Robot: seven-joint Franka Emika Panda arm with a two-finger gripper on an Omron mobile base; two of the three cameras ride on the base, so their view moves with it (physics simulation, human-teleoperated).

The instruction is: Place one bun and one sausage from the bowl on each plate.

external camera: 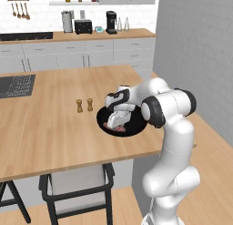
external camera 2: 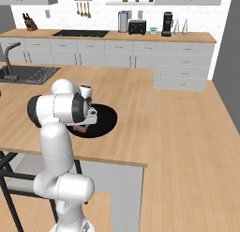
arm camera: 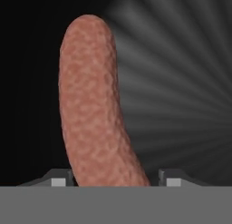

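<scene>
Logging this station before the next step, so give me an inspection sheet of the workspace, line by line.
Surface: wooden island counter, bare around the work area.
Job's things: black bowl near the counter's front edge; sausage lying in it.
Clutter: two small brown shakers left of the bowl.
Grippers: gripper low in the bowl, fingers either side of the sausage, not visibly closed.
Cables: nothing seen.
Surroundings: sink, chair, back counter with toaster and coffee maker.

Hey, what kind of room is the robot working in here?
A rendered home kitchen: a sink set in the wooden island, a toaster and coffee maker on the back counter.
</scene>
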